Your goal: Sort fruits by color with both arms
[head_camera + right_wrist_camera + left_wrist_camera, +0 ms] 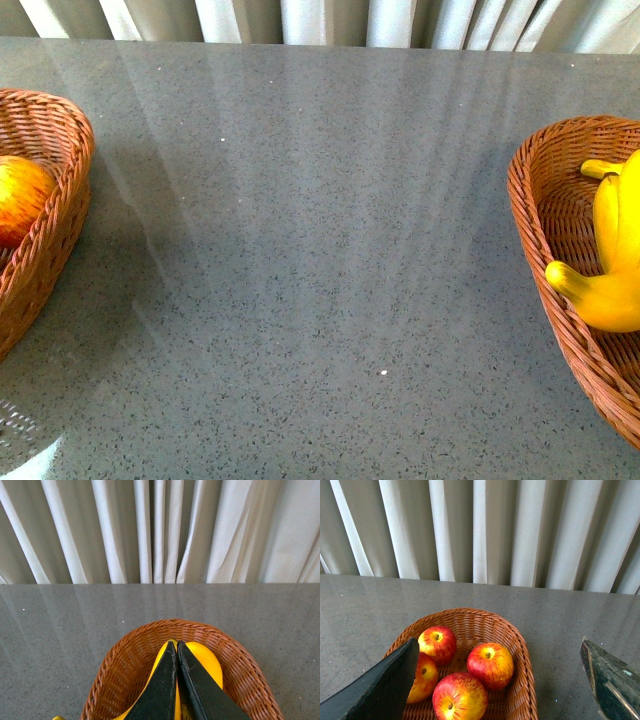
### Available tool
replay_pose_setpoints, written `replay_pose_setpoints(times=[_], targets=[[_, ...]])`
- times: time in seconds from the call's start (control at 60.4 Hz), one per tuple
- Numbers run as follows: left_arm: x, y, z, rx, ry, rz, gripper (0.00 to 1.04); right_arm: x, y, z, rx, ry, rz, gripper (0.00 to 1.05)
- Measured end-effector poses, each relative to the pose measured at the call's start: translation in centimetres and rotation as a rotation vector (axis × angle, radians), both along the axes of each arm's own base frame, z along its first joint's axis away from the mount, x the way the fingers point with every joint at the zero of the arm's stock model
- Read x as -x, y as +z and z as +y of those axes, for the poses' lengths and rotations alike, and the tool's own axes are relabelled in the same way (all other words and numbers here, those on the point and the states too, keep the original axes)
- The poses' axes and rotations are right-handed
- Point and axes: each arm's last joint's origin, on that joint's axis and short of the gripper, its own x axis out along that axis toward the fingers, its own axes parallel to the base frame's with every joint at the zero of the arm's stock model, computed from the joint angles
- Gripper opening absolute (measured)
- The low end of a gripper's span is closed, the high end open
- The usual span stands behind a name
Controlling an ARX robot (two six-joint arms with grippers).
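Grey table (pixel 320 250) bare between edge baskets, left hand (pixel 500 680) spread above apples (pixel 490 665), right hand (pixel 176 652) pressed together over bananas (pixel 205 662).

Bright, even daylight through pale curtains (pixel 480 530). Streaked curtain reflections glare across glossy table (pixel 320 250). Soft shadows beside baskets (pixel 560 230). Near-lens hands (pixel 176 690) slightly blurred.

You have a grey speckled worktop (pixel 320 260) with a glossy surface, pale streaks of reflected light running across it, white pleated curtains (pixel 485 530) hanging along its far edge, folds alternating bright and shadowed, even soft lighting throughout.
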Motion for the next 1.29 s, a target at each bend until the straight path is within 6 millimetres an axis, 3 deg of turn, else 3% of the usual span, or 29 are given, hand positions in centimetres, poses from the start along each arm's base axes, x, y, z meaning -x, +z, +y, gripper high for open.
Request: replay_pose_setpoints(times=[0.63,0.994,1.16,1.292], targets=[[0.0,0.0,0.0,0.0,0.0,0.0,0.96,1.5,-0.3,0.0,0.002,0.0,0.006,0.02],[0.0,0.0,0.0,0.0,0.0,0.0,0.96,1.5,-0.3,0.0,0.002,0.0,0.005,0.63],[0.0,0.0,0.0,0.0,0.0,0.0,0.96,1.5,-0.3,0.0,0.002,0.0,0.005,0.97],[0.0,0.0,0.0,0.0,0.0,0.0,0.96,1.5,-0.3,0.0,0.002,0.0,0.005,0.96]])
